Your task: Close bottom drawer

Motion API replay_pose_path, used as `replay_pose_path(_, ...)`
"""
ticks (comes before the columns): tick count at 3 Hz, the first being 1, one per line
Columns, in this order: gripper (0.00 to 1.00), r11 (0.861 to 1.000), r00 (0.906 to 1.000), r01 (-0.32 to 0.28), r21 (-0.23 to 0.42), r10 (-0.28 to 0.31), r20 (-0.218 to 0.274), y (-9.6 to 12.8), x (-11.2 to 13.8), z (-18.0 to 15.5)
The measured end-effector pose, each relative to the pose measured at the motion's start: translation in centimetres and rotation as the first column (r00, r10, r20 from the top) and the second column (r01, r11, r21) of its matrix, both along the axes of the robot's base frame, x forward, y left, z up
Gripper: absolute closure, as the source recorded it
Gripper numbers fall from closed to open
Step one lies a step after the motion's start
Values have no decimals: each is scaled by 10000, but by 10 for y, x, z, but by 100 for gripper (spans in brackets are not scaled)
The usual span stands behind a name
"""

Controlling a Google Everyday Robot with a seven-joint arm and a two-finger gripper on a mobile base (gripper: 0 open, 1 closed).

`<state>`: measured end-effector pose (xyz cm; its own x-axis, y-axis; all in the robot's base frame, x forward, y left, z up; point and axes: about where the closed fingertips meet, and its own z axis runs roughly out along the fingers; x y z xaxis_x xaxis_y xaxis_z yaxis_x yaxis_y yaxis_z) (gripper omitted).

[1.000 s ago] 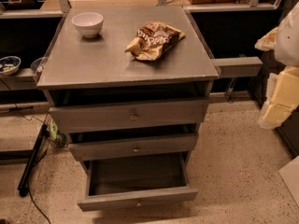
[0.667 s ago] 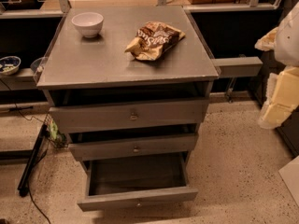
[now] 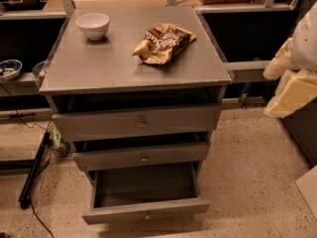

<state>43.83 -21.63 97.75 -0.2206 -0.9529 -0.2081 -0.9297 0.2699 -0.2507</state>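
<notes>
while the grey wooden bottom drawer (image 3: 146, 209) juts open, the pale hand (image 3: 292, 90) hangs far right; its grip i cannot tell

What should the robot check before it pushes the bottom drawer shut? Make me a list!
1. Bottom drawer needs closing: ok, it is pulled far out.
2. Nothing pokes up out of the drawer: ok, none seen inside.
3. Gripper at the drawer's front: not ok, it hangs high at the right edge, away from the cabinet.
4. Black cable out of the way: ok, it lies on the floor left of the cabinet.
5. Bowl and snack bag safe from a bump: ok, both sit back from the top's front edge.
</notes>
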Motion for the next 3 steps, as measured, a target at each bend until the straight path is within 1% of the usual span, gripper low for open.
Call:
replay_pose_path(2,89,10000,10000,0,0,0,0,0,0,0)
replay_pose_path(3,100,10000,10000,5,-1,-5,5,0,0,0)
